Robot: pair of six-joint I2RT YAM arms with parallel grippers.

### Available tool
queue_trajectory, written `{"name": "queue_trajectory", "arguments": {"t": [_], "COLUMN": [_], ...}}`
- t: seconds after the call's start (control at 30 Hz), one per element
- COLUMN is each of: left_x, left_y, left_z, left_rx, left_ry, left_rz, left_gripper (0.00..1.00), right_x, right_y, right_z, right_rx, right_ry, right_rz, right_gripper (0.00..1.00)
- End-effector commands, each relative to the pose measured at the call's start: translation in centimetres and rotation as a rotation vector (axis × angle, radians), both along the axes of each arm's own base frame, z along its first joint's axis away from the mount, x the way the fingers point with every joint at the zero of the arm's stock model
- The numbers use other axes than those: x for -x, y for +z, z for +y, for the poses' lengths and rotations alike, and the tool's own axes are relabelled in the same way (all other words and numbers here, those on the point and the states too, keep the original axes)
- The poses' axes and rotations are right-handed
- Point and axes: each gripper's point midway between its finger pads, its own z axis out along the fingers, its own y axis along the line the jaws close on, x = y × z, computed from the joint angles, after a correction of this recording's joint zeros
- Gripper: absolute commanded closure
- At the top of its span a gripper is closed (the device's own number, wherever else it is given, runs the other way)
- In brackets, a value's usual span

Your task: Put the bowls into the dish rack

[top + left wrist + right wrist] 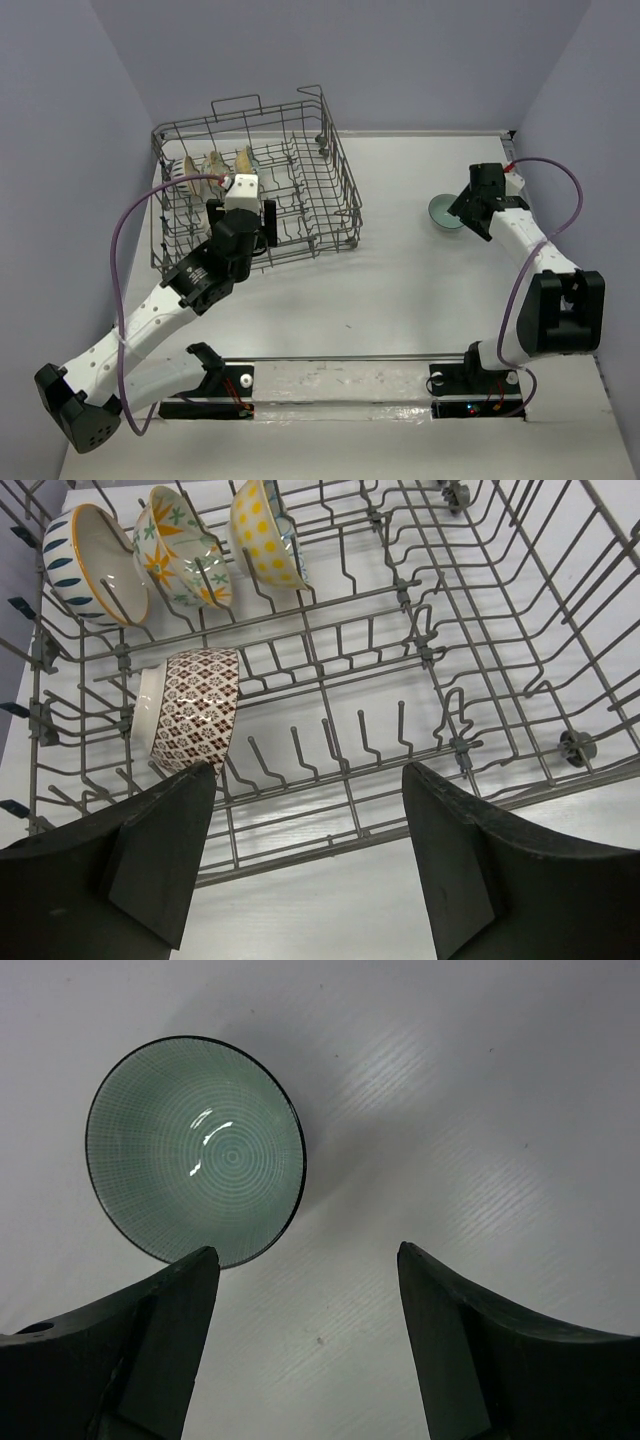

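The grey wire dish rack (320,190) stands at the far left of the table. In the left wrist view the rack (470,630) holds a brown-patterned bowl (190,708) on its side and, in the back row, a white bowl with blue leaf marks (90,565), an orange-flower bowl (180,548) and a yellow-dotted bowl (265,535). My left gripper (305,855) is open and empty, above the rack's near edge. A teal bowl (195,1150) sits upright on the table at the right (443,212). My right gripper (305,1345) is open above it, the bowl at its left finger.
The purple walls close in on both sides. The rack's right half holds nothing. Bare white table (400,290) lies between the rack and the teal bowl.
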Motion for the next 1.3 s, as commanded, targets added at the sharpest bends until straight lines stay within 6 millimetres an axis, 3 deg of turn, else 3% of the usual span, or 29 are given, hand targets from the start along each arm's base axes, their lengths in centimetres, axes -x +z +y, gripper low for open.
{"name": "queue_trajectory", "arguments": {"t": [0.0, 0.13, 0.33, 0.43, 0.57, 0.6, 0.67, 0.7, 0.73, 0.8, 0.83, 0.9, 0.93, 0.97, 1.07, 1.17, 1.2, 1.27], "left_x": [0.1, 0.2, 0.2, 0.1, 0.1, 0.0, 0.0, 0.0, 0.0, -0.1, -0.1, -0.3, -0.3, -0.3, -0.6, -0.8, -1.0, -1.2], "left_y": [2.3, 2.1, 2.0, 1.9, 1.6, 1.6, 1.4, 1.3, 1.4, 1.4, 1.5, 1.8, 2.1, 2.1, 2.9, 4.0, 4.7, 5.4], "left_z": [-0.3, -0.2, 0.0, 0.0, 0.1, 0.1, 0.1, 0.2, 0.1, 0.0, 0.0, -0.3, -0.3, -0.7, -1.4, -1.9, -2.2, -2.5], "left_rx": [0.087, 0.086, 0.084, 0.079, 0.072, 0.070, 0.065, 0.065, 0.066, 0.066, 0.067, 0.076, 0.081, 0.091, 0.120, 0.148, 0.163, 0.181], "left_ry": [-0.016, -0.014, -0.006, -0.001, 0.008, 0.009, 0.011, 0.016, 0.015, 0.016, 0.017, 0.010, 0.011, 0.001, -0.017, -0.024, -0.022, -0.027], "left_rz": [-0.082, -0.077, -0.078, -0.073, -0.069, -0.067, -0.061, -0.061, -0.061, -0.058, -0.059, -0.054, -0.059, -0.053, -0.051, -0.057, -0.063, -0.069], "left_gripper": [0.14, 0.14, 0.14, 0.14, 0.14, 0.14, 0.14, 0.14, 0.14, 0.14, 0.14, 0.14, 0.14, 0.14, 0.14, 0.14, 0.14, 0.14], "right_x": [-2.3, -3.9, -6.5, -7.3, -7.6, -7.6, -7.5, -7.4, -7.2, -6.6, -6.4, -5.0, -5.0, -4.3, -2.5, -0.8, -0.1, 0.3], "right_y": [-1.3, -3.6, -4.9, -5.8, -6.3, -6.2, -5.5, -5.1, -4.5, -0.9, -1.2, 3.1, 3.1, 5.5, 8.1, 13.3, 16.0, 18.4], "right_z": [-0.7, -1.0, -1.0, -0.7, -0.5, -0.6, -0.7, -0.7, -0.8, -0.4, 0.0, 1.0, 1.5, 1.9, 4.4, 5.8, 7.2, 9.1], "right_rx": [-0.067, -0.096, -0.140, -0.154, -0.166, -0.163, -0.155, -0.153, -0.148, -0.154, -0.165, -0.190, -0.208, -0.217, -0.227, -0.219, -0.221, -0.216], "right_ry": [-0.040, -0.049, -0.047, -0.037, -0.035, -0.033, -0.034, -0.033, -0.028, 0.003, 0.022, 0.075, 0.094, 0.114, 0.195, 0.252, 0.297, 0.349], "right_rz": [-0.058, -0.019, -0.027, -0.017, -0.019, -0.019, -0.035, -0.044, -0.054, -0.129, -0.119, -0.212, -0.212, -0.271, -0.319, -0.415, -0.462, -0.494], "right_gripper": [0.23, 0.25, 0.31, 0.43, 0.72, 0.86, 0.99, 0.99, 0.99, 0.99, 0.99, 0.99, 0.99, 0.99, 0.99, 0.99, 0.99, 0.99]}}
